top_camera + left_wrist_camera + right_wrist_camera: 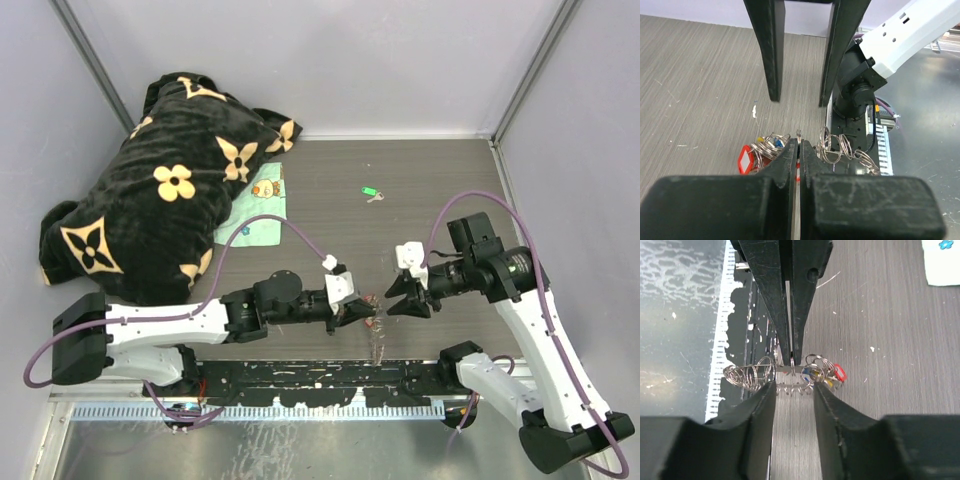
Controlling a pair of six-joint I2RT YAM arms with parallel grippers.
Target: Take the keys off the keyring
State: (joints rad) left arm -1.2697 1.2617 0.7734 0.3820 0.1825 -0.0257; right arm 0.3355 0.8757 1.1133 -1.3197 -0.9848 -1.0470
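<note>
My left gripper (799, 146) clamped on the keyring (747, 375), right gripper (794, 386) part open just in front; ring may slip my pinch, keys (746, 160) dropping to tabletop (700, 75)

The blanket (160, 190) blocks the far left; tabletop (440, 175) around the green-tagged key (370, 192) lies open.

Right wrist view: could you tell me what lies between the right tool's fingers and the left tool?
The key bunch, pinched by the left tool; the right wrist view shows it.
</note>
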